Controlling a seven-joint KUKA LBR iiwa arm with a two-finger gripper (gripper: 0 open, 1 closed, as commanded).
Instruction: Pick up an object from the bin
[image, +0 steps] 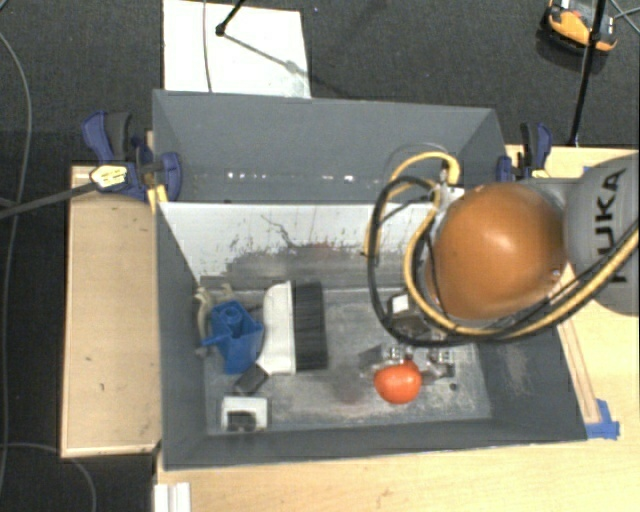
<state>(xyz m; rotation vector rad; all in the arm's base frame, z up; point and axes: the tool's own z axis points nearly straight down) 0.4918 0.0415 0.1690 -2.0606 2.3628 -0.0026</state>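
One round orange-red thing (398, 384), smooth and ball-like, lies on the floor of the bin (320, 140), in the lower middle of the frame, somewhat right of centre. The gripper (421, 361) sits at its upper right edge, just beside it or touching it; which of the two cannot be made out, and it cannot be told whether the gripper is open or closed. Its metal parts look small and shiny. Above them, to the upper right, the wrist carries one glossy orange dome (495, 250), with yellow and black cables (381, 232) looped round its left side.

The rest lies well apart from the ball, in the lower left of the bin. There is one brush (295, 327) with a white back and a block of black bristles, lying lengthwise up the frame. Just left of it, touching it, is one bright blue plastic piece (232, 335) of irregular shape. Below these are two small pieces: one dark block (251, 380) and one white casing with a dark opening (243, 411). The bin is grey sheet metal with sloping walls, its floor scuffed and streaked.
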